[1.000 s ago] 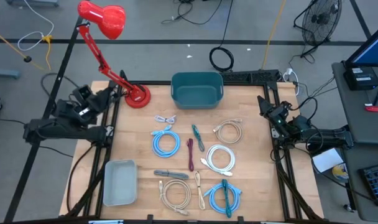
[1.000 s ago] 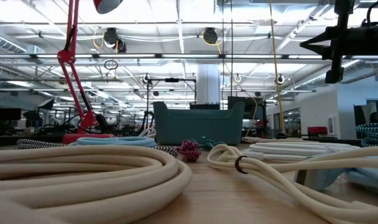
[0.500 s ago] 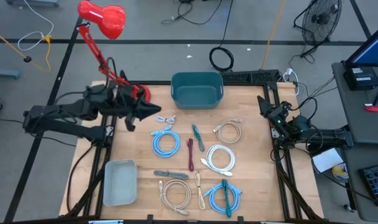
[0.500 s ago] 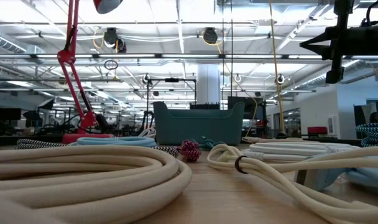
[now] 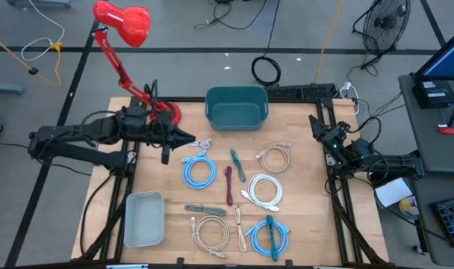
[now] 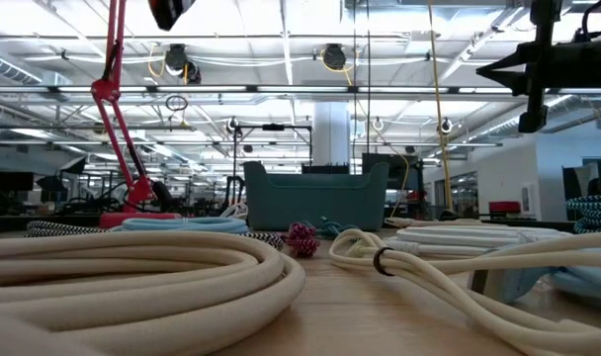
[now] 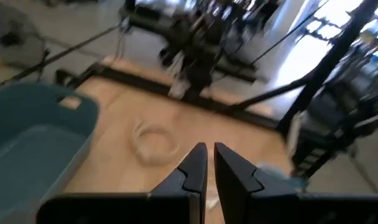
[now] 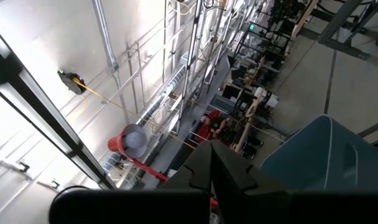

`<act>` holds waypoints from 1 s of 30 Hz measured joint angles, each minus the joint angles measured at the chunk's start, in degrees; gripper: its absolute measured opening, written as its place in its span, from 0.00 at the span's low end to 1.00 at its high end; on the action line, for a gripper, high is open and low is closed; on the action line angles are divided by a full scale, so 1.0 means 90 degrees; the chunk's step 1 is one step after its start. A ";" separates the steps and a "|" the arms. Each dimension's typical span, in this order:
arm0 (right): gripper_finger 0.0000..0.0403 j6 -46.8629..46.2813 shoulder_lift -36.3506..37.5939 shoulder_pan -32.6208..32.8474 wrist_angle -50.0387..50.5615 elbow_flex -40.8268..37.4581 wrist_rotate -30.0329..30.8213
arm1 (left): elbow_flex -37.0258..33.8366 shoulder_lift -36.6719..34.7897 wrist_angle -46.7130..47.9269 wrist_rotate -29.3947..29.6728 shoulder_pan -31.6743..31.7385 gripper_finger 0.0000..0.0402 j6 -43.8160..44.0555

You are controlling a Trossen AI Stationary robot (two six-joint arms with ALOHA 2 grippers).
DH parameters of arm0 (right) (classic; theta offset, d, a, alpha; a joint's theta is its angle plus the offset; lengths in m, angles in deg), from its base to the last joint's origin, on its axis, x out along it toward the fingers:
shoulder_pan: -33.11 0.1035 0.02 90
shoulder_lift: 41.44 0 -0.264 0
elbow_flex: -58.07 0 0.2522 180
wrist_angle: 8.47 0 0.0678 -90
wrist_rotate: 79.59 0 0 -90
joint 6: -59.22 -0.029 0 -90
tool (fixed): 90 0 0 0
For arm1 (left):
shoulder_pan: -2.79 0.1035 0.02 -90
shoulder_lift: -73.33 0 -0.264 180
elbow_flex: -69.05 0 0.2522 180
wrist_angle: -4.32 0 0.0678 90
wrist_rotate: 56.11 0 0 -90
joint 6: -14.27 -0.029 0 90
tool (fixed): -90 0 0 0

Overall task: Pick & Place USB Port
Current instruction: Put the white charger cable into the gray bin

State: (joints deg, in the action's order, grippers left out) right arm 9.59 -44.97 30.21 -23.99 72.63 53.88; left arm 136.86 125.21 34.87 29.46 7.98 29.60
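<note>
Your left gripper [image 5: 188, 139] hovers over the table's left rear, jaws almost together with a thin gap and nothing between them. The small grey cable [image 5: 200, 143] lies just beside it; open wide before you descend and centre on its plug. Your right gripper [image 5: 315, 122] waits closed at the right edge.
</note>
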 joint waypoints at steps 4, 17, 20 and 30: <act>0.00 0.0141 0.0000 0.0000 0.0019 0.0000 0.0000 | -0.0005 0.0000 0.0366 0.0163 0.0000 0.08 -0.0036; 0.00 0.0143 0.0000 0.0000 0.0102 0.0000 0.0000 | -0.0007 0.0293 0.0998 0.0350 0.0113 0.08 -0.1358; 0.00 0.0143 -0.0002 0.0000 0.0097 0.0000 0.0000 | -0.0005 0.0625 0.1325 0.0335 0.0197 0.08 -0.1381; 0.00 0.0143 -0.0002 0.0000 0.0262 0.0000 -0.0019 | -0.0007 0.1988 0.1904 0.0652 0.0664 0.08 -0.1706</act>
State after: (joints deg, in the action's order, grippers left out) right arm 10.89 -44.99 30.21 -21.63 72.63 53.70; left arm 136.79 143.10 52.01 35.33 13.96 14.24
